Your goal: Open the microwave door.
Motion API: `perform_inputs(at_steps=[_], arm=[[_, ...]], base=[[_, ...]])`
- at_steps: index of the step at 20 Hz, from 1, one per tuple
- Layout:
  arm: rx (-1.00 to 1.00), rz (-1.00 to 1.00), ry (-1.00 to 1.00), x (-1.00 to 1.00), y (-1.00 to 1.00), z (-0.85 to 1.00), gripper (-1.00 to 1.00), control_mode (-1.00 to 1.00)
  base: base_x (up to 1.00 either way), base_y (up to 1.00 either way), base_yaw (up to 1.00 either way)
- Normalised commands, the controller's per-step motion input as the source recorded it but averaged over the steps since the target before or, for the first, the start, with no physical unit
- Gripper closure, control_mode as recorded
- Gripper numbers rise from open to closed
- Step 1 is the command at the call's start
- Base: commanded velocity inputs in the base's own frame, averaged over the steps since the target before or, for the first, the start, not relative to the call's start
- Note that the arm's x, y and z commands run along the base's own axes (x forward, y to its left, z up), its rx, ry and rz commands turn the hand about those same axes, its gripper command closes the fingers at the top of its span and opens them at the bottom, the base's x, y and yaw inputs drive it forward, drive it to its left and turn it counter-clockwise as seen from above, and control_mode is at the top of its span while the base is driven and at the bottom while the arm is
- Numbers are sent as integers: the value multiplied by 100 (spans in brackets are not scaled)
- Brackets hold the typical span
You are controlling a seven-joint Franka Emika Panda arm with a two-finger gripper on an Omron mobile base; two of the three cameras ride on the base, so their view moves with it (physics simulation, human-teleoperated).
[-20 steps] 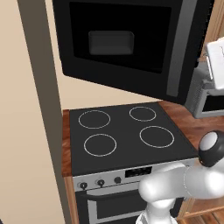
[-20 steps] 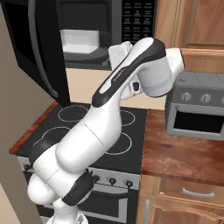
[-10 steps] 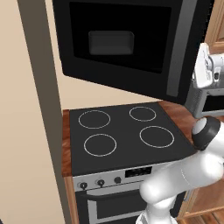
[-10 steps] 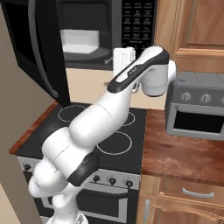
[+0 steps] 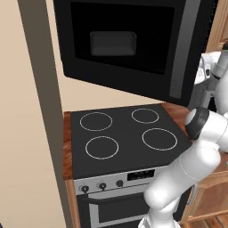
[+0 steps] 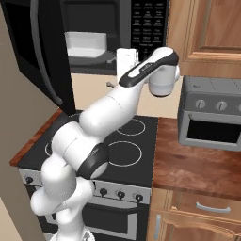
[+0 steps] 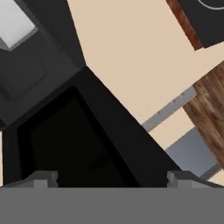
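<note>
We see the microwave door [image 5: 129, 44] swung wide open above the stove [image 5: 122, 136]; our tool [image 7: 112, 177] hangs empty, fingers apart.

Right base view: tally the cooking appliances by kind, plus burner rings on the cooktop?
microwave, door swung open: 1
toaster oven: 1
stove with black cooktop: 1
burner rings: 4
Total: 3 appliances, 4 rings
</note>
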Motion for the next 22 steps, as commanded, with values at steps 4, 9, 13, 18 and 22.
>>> perform_inputs(at_steps=[4, 9, 13, 18, 22], arm=[[0, 1, 0, -5, 72, 23, -100, -100], [-2, 2, 0, -16, 81, 29, -100, -100], [-4, 5, 0, -55, 81, 31, -100, -100], [-3, 6, -3, -81, 75, 37, -100, -100], [0, 5, -6, -99, 73, 40, -100, -100]], base=[[0, 0, 0], [0, 0, 0], [0, 0, 0], [0, 0, 0], [0, 0, 0]])
